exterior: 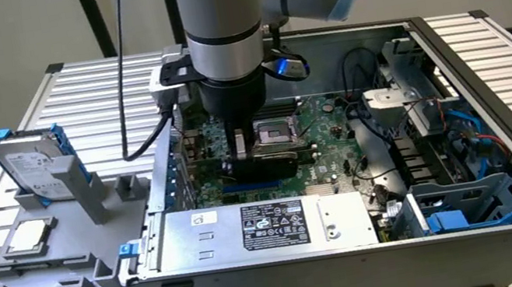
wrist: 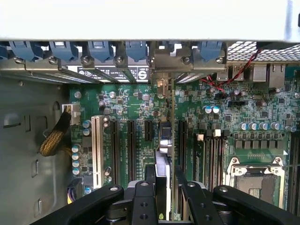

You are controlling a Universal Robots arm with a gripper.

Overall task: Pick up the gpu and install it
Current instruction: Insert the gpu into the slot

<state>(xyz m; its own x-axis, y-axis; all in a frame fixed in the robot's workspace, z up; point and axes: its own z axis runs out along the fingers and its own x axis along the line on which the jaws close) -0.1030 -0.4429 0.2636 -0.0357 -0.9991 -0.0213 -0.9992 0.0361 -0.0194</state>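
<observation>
- The gripper (wrist: 165, 197) is seen in the wrist view with its black fingers (wrist: 143, 199) closed on either side of the gpu (wrist: 172, 140), which is held edge-on between them.
- In the exterior view the gripper (exterior: 261, 160) is lowered inside the open computer case (exterior: 362, 267), just above the motherboard (exterior: 323, 132).
- The gpu (exterior: 265, 164) is seen there as a dark flat card under the gripper, near the CPU socket (exterior: 273, 134).
- In the wrist view the card runs upright over the green motherboard (wrist: 140, 108), in line with the expansion slots (wrist: 131, 150), its silver end bracket (wrist: 164, 70) reaching the row of blue slot clips (wrist: 101, 49) at the case wall.
- Whether the card is fully seated in a slot cannot be told.
- The arm (exterior: 223, 15) is held vertical, with the wrist pointed straight down into the case.
- A power supply (exterior: 265, 229) lies at the near side of the case.
- At the exterior view's left, a hard drive (exterior: 31, 163) in a blue frame is stood on a grey fixture tray (exterior: 46, 267).
</observation>
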